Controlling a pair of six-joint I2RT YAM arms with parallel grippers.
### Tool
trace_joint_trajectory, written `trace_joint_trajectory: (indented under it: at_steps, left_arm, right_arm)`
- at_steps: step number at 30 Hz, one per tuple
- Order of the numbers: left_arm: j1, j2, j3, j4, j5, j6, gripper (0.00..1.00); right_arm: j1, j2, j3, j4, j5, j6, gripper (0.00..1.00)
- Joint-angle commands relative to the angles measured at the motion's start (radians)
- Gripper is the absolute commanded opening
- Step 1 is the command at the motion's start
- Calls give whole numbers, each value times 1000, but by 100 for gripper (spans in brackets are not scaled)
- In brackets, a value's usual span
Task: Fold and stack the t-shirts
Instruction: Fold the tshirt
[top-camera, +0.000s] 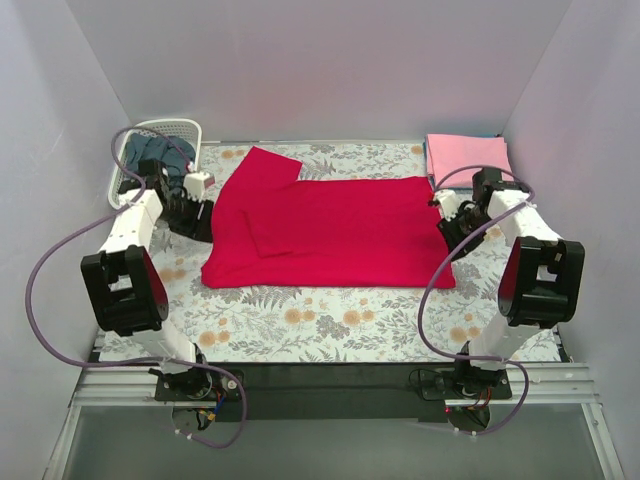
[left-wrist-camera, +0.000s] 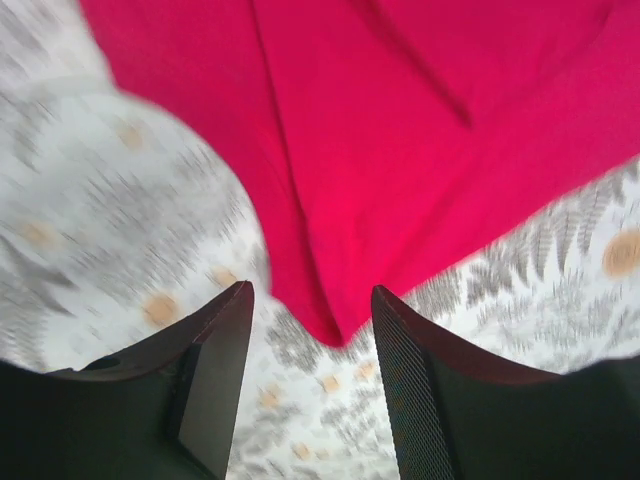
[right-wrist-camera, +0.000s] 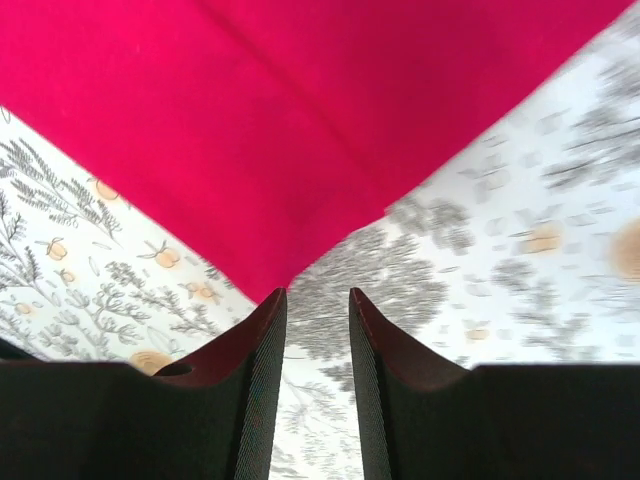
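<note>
The red t-shirt (top-camera: 330, 230) is spread on the worktop (top-camera: 330, 325). One corner is seen between the widely parted fingers of the left end effector (left-wrist-camera: 311, 295); another lies just beyond the narrowly parted, empty right end effector (right-wrist-camera: 317, 295).

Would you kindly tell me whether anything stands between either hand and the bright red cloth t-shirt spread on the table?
Nothing visible does. The left hand and the right hand each hang open right at a corner of the bright red cloth t-shirt, with only the floral-patterned grey cloth beneath them.
</note>
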Motion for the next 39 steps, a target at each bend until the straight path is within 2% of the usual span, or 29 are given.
trace_joint_trajectory:
  at_steps: [1, 6, 10, 18, 34, 38, 39]
  left_arm:
    - [-9, 69, 196, -15, 99, -18, 50]
    - [-46, 242, 363, 2, 106, -71, 52]
    - [-89, 301, 431, 11, 101, -104, 52]
    - [-132, 298, 379, 59, 76, -114, 53]
    - [-133, 292, 382, 69, 57, -107, 54]
    - [-135, 293, 380, 71, 54, -108, 54]
    - [-135, 293, 382, 72, 53, -110, 54]
  right_arm:
    - [-1, 15, 147, -25, -53, -60, 37]
    - [30, 124, 237, -51, -62, -78, 40]
    - [55, 179, 250, -56, -42, -83, 40]
    - [55, 210, 197, -48, 8, -121, 38]
    - [55, 239, 138, -21, 32, -138, 38]
    - [55, 236, 131, -18, 41, -141, 33]
    - [55, 236, 129, -18, 42, -141, 29]
